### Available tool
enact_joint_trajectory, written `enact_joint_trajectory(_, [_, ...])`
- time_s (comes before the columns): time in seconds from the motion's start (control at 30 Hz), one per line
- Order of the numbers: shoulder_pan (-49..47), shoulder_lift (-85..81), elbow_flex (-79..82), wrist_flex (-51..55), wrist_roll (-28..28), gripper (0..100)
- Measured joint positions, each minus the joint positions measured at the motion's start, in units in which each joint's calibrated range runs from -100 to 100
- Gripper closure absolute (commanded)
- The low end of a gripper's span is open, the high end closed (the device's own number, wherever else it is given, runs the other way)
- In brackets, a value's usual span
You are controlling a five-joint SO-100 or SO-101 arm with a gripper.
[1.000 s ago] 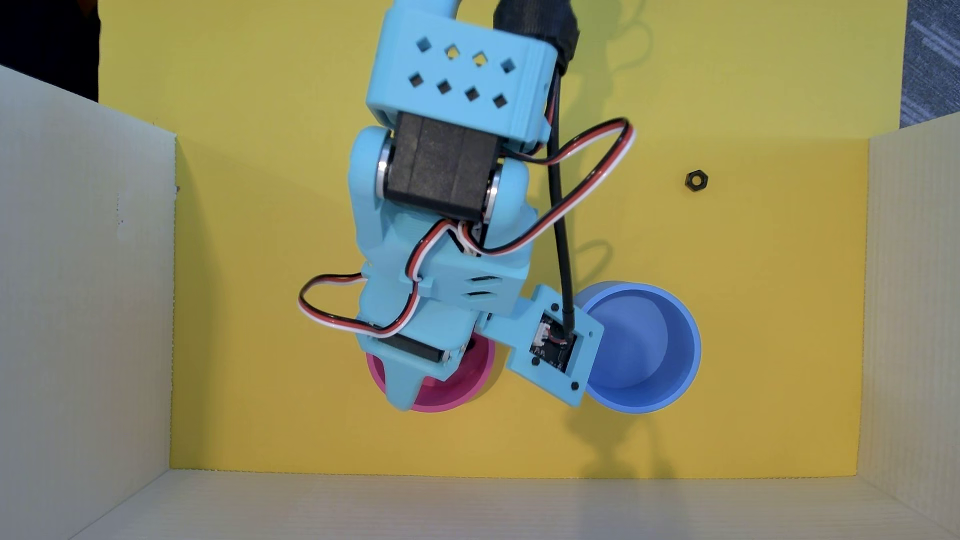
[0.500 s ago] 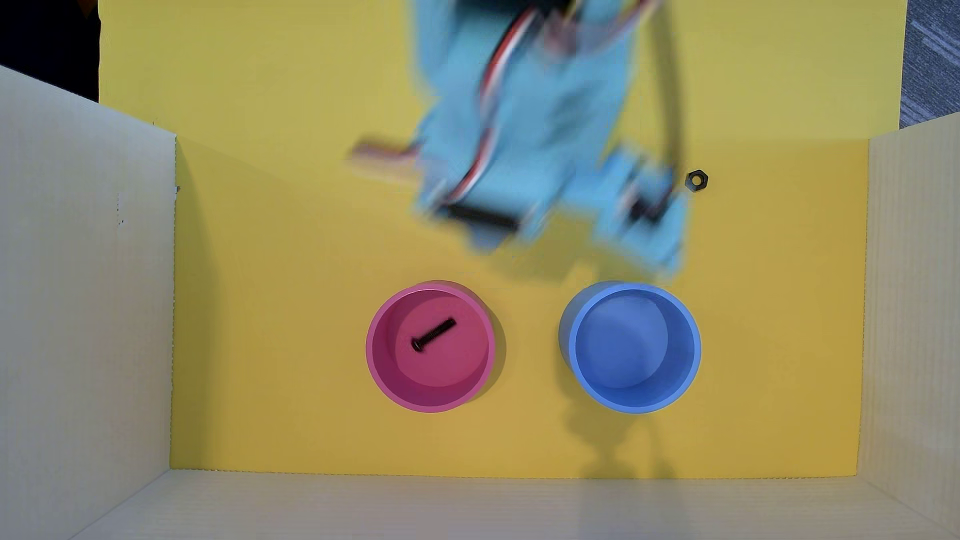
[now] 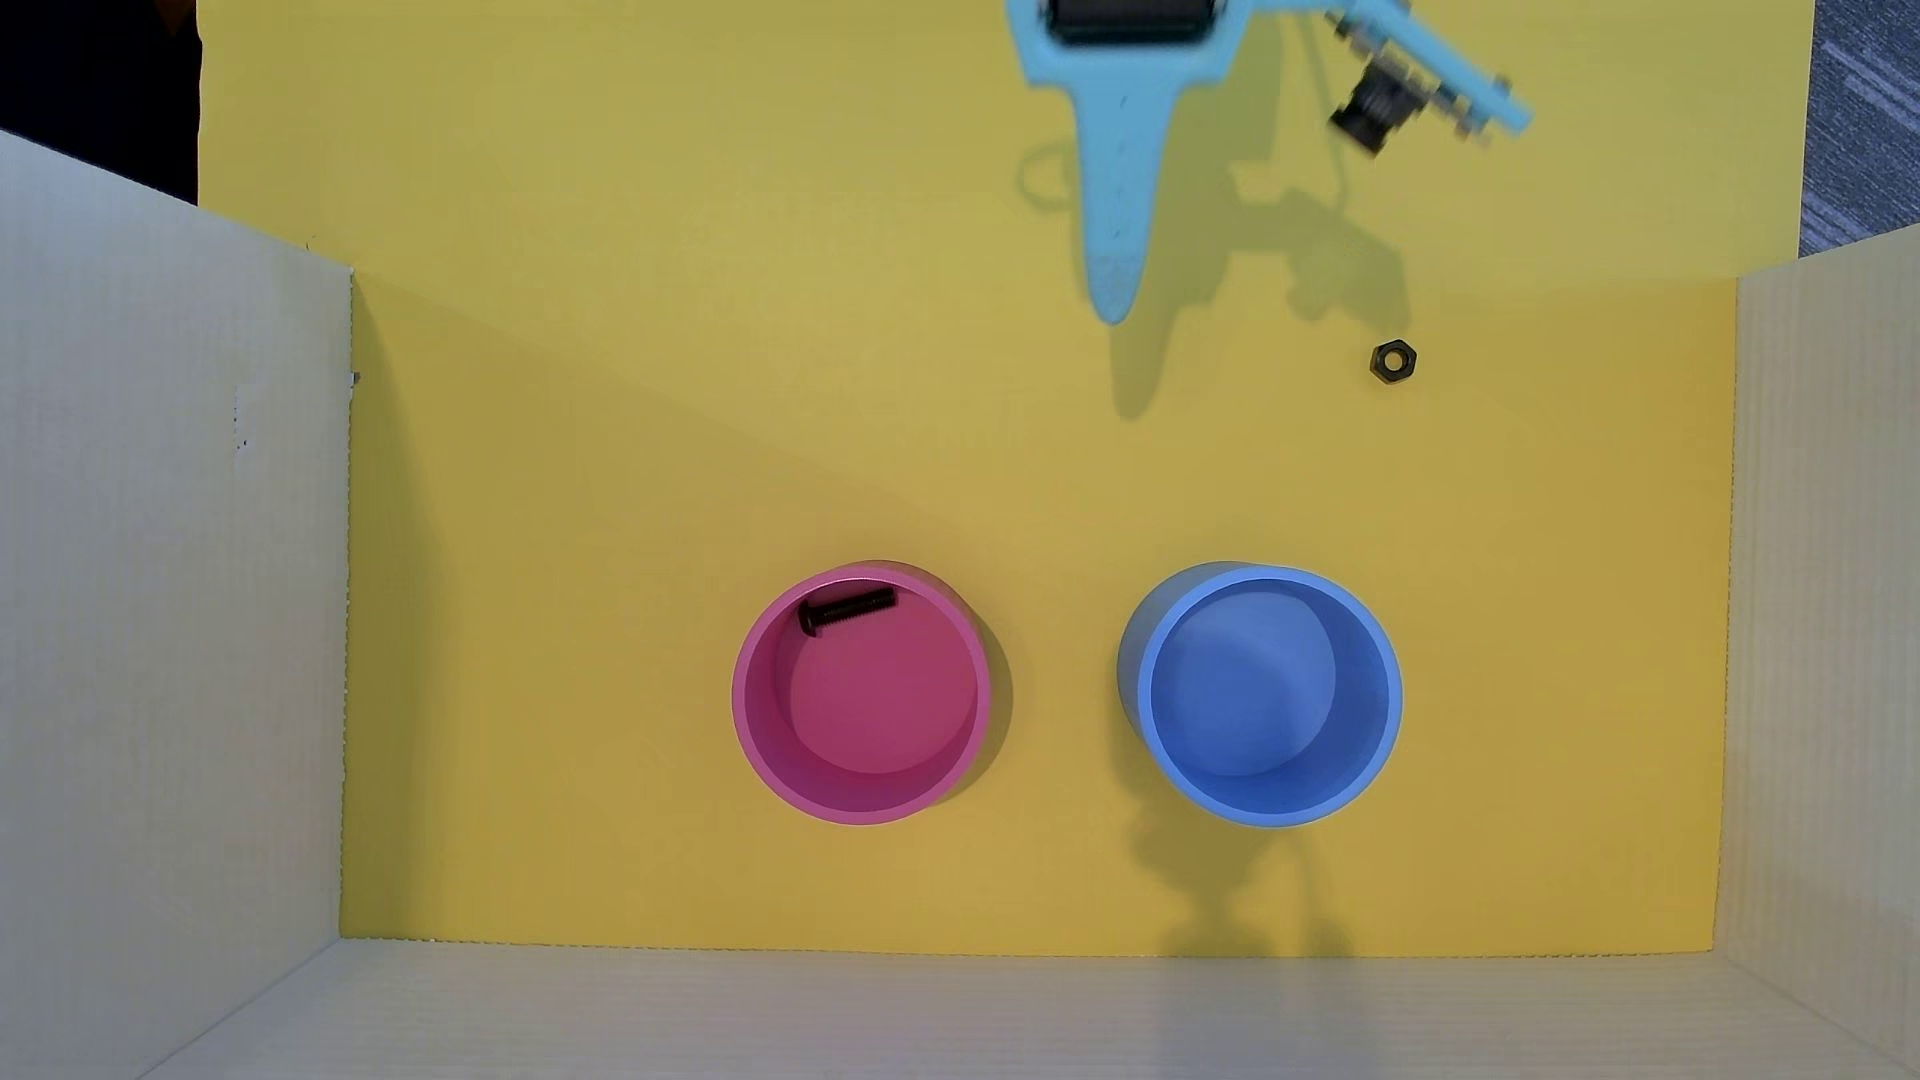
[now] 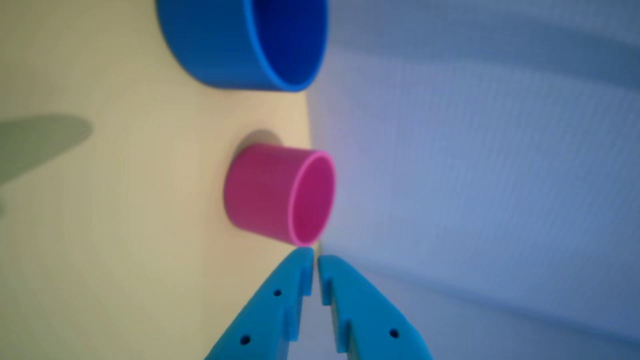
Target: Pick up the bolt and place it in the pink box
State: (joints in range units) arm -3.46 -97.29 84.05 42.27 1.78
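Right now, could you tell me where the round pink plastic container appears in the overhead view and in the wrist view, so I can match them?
Overhead view: the round pink plastic container sits lower centre on the yellow floor, left of the round blue plastic container.
Wrist view: it lies at centre on its side, just above the end effector.
Shared landmark: the blue container, at the top here.

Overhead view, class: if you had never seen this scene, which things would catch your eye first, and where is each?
Two bright round cups on the yellow floor: the pink box at centre, with the black bolt lying inside by its upper wall, and the blue cup to its right. The pale-blue gripper hangs at the top edge, with a small black nut lower right of it.
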Motion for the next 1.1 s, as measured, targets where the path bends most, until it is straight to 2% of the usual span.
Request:
enact_joint_trajectory(0.1, [-1.82, 0.85, 1.26, 3.94, -0.88, 99])
enact_joint_trajectory(0.27, [-4.96, 0.34, 3.87, 14.56, -6.69, 99])
enact_joint_trajectory(0.37, [-4.67, 0.59, 4.23, 17.73, -7.57, 99])
enact_joint_trajectory(0.67, [-5.83, 0.08, 8.65, 22.18, -7.91, 99])
enact_joint_trajectory(1.1, [-5.47, 0.42, 10.18, 22.53, -8.21, 99])
